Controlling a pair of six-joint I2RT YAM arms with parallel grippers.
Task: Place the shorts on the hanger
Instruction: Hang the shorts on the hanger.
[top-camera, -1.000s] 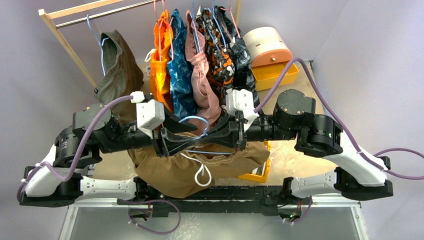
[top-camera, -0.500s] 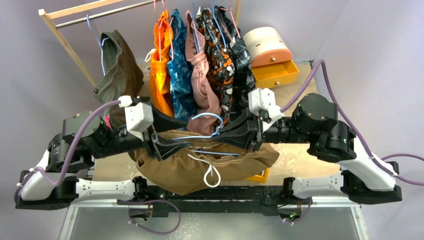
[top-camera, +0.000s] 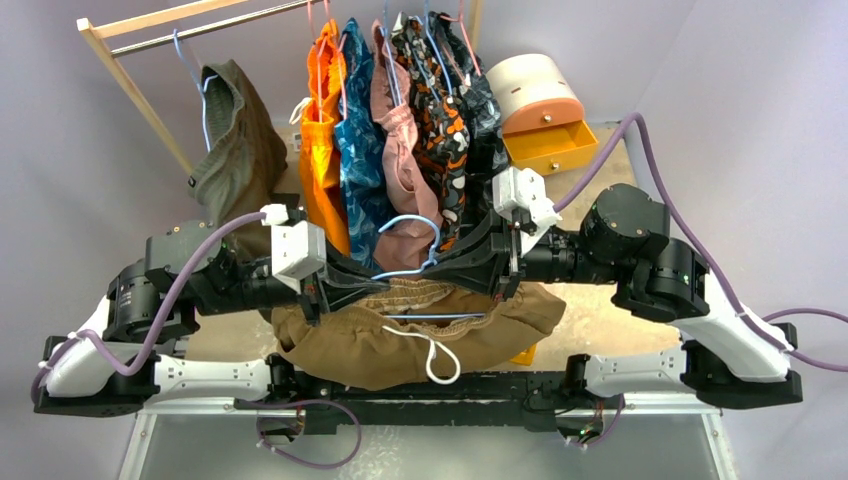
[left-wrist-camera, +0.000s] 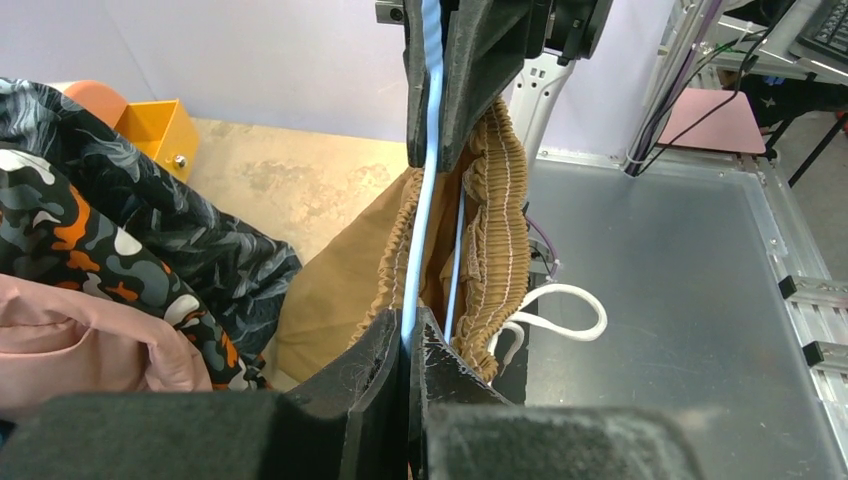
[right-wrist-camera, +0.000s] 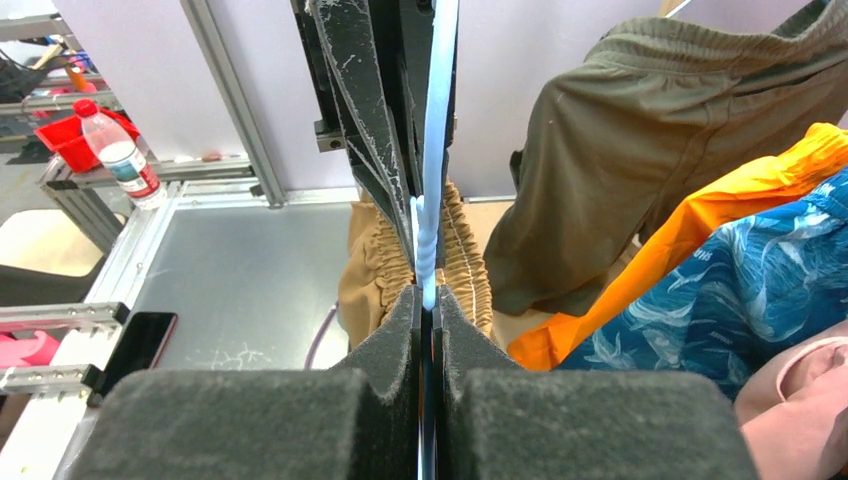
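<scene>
The left pincer is clenched on the thin wire of the light-blue hanger. The right pincer is clenched on the same wire, and the two sets of tips face each other along it with only a short stretch between them. The hanger's hook curves up just beyond that gap.

The tan shorts hang directly beneath both pincers, on the side toward the arm bases. Their gathered waistband is bunched against the wire between the tips, and the hanger's lower bar lies inside the waistband opening. A white drawstring loops down from the waistband, below and nearer than the pincers, over the near edge of the tabletop.

Just past the tips hang a pink garment and a camouflage one. A blue patterned piece and orange shorts hang beyond the left pincer. Farther to that pincer's left an olive garment hangs on its own. All of them hang from a wooden rack. Well beyond the right pincer an orange drawer stands open
</scene>
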